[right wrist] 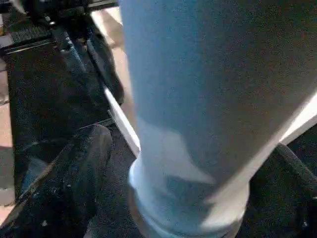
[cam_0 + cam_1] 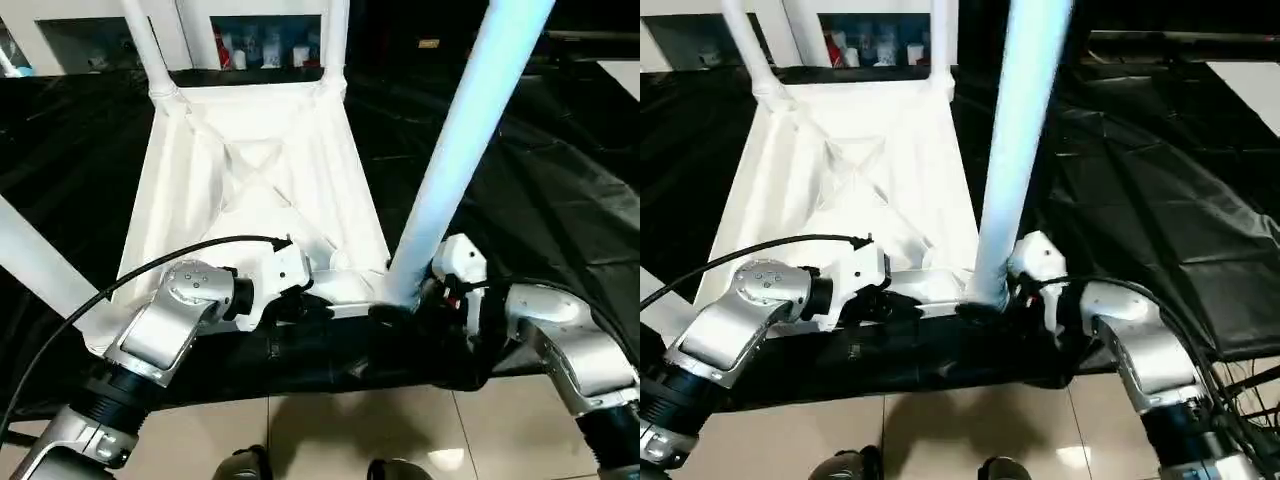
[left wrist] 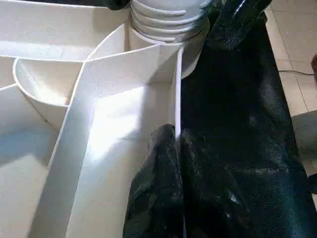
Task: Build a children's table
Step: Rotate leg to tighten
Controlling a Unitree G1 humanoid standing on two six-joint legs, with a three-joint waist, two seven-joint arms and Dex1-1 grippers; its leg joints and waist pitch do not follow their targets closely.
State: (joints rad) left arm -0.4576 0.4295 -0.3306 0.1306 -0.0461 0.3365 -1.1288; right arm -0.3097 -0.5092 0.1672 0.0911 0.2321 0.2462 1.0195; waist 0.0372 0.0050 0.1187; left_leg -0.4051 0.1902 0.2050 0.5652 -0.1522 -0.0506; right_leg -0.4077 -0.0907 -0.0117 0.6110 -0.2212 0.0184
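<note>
**White leg half-seated at near-right socket — tip risk**

Tabletop (image 2: 255,190) lies ribs-up on the black-covered counter (image 2: 540,200); far legs are in. Right claw (image 2: 420,312) pinches the near-right leg (image 2: 465,140) at its base. Left claw (image 3: 173,148) is pressed together on the near rim. Leg leans right: if threads cross or grip slips, it jams or topples.
</note>
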